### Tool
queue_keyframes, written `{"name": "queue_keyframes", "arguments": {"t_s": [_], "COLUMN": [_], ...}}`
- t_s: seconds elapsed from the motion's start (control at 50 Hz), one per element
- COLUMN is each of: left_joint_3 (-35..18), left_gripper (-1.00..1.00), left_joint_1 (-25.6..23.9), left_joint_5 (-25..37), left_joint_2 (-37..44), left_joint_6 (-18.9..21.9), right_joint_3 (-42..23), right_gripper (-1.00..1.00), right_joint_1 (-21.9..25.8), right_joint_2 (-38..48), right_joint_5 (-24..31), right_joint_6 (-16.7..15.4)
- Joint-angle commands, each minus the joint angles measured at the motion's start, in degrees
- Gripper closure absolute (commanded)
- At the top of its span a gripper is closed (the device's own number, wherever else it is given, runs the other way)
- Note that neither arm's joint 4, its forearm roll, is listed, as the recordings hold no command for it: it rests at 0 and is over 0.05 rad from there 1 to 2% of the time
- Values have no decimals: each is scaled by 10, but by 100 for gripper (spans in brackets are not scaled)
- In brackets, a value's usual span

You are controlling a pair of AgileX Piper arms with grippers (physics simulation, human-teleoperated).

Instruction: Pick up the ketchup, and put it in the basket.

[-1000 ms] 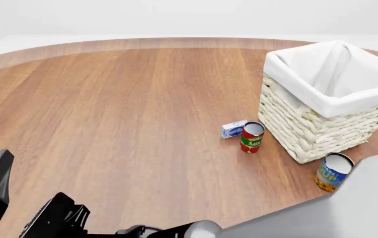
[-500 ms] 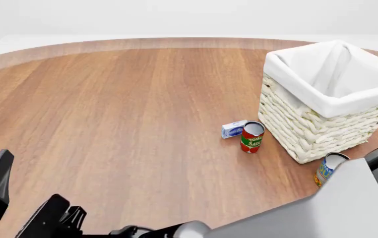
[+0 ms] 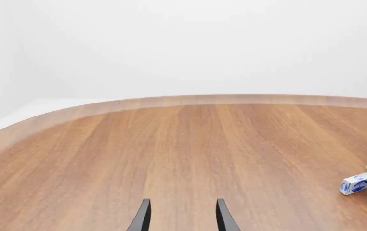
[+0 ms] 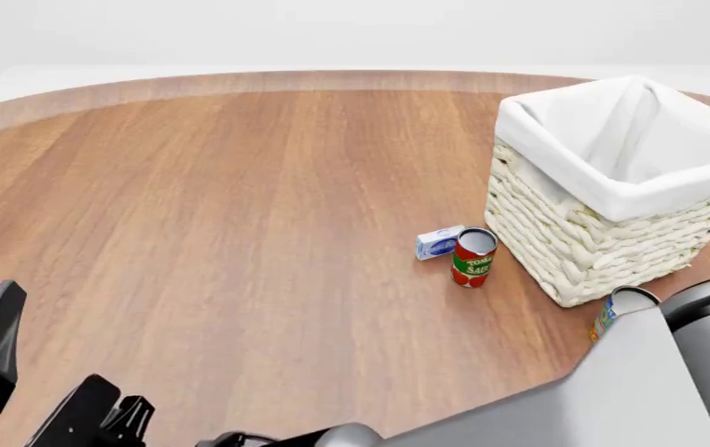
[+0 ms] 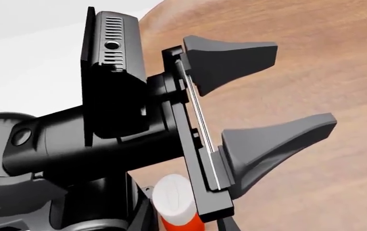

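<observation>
Left gripper (image 3: 182, 219) held low over the table (image 4: 231, 205), fingers parted and empty; right gripper's state unclear.

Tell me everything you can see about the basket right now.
The basket is large, square and woven from cream wicker, with a white cloth liner folded over its rim. It stands upright on the wooden table at the far right, and no contents show inside. A small red-green can stands near its front left corner, apart from it. Neither gripper touches it.
</observation>
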Motion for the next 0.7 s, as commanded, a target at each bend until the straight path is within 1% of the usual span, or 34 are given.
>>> {"name": "queue_keyframes", "arguments": {"t_s": [0.02,0.18,0.2,0.7], "left_joint_3": [0,0,0,0], "left_gripper": [-100,-100,-100,-100], "left_joint_1": [0,0,0,0], "left_joint_5": [0,0,0,0], "left_joint_2": [0,0,0,0], "left_joint_6": [0,0,0,0], "right_joint_3": [-5,-4,-4,3], "right_gripper": [-100,-100,100,100], "right_joint_1": [2,5,6,5], "right_joint_2": [7,5,5,-4], "right_joint_5": [3,1,1,-4], "right_joint_6": [0,2,3,4]}}
